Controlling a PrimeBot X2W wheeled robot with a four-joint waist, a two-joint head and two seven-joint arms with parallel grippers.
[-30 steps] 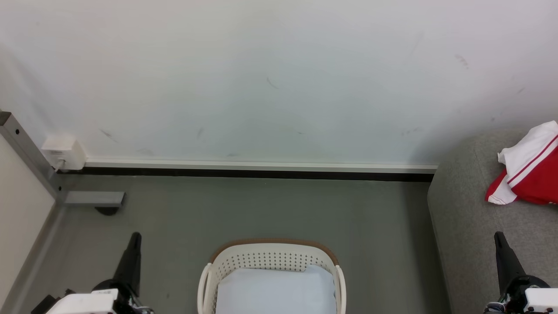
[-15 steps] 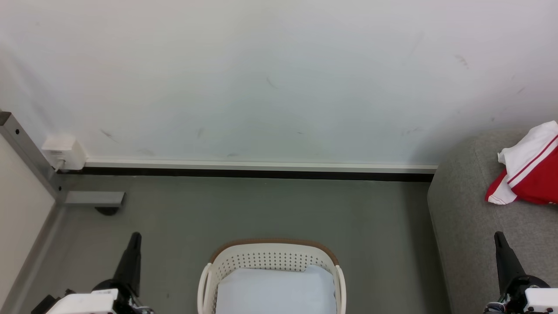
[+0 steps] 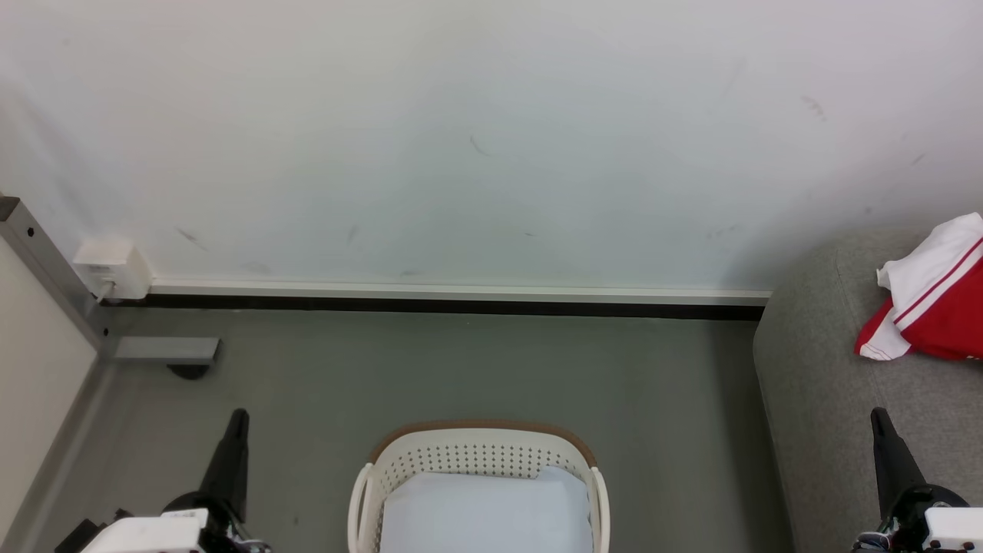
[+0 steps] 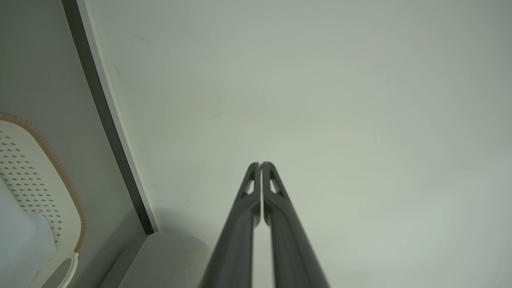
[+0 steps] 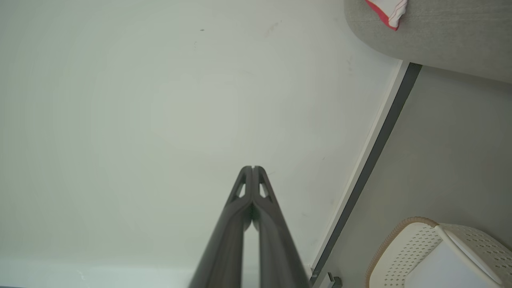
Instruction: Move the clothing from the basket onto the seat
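**Closed, empty grippers flanking a loaded basket: hazards of the coming pick**

The fingers of the left gripper (image 4: 260, 164) are pressed together with nothing between them, and those of the right gripper (image 5: 252, 167) are shut and empty likewise. In the head view, the basket (image 3: 480, 455) is seen standing on the floor (image 3: 461, 369) between the two grippers, with a pale blue cloth (image 3: 484, 511) lying inside it. The seat (image 3: 814, 399) lies near the basket on the right, and a red and white garment (image 3: 933, 307) is already on it.

Three failures are judged likely:
- If the fingers are not spread before descent, the cloth would be pushed down rather than gripped.
- If only the top layer is pinched, the cloth may unfold, snag on the rim and drag or tip the light basket.
- If a trailing end is carried low, it may drop to the floor short of the seat.
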